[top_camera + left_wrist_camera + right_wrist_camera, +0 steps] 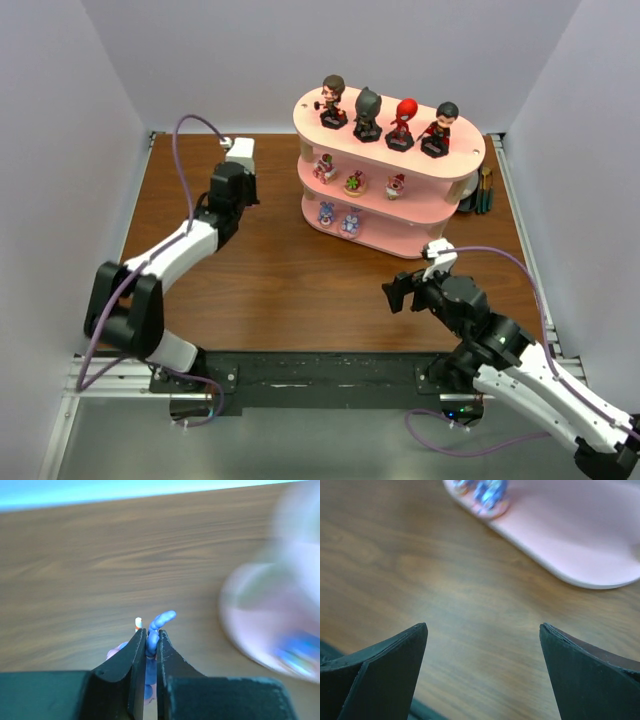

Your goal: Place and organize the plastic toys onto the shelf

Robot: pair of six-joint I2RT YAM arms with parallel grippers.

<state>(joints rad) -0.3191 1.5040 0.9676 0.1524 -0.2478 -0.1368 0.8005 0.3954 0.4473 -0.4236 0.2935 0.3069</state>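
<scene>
Pale walls close in a brown wooden worktop (300,280), with the shelf (465,165) at its back right and nine toys ranged on its three boards. The left gripper (151,642), left of the shelf, is pinched tight on a purple-blue long-eared creature (161,621), probably the last carry. Next, it wants setting beside the two matching creatures (338,218) on the bottom board. The right gripper (482,626) gapes wide, empty. No writing is legible.
</scene>
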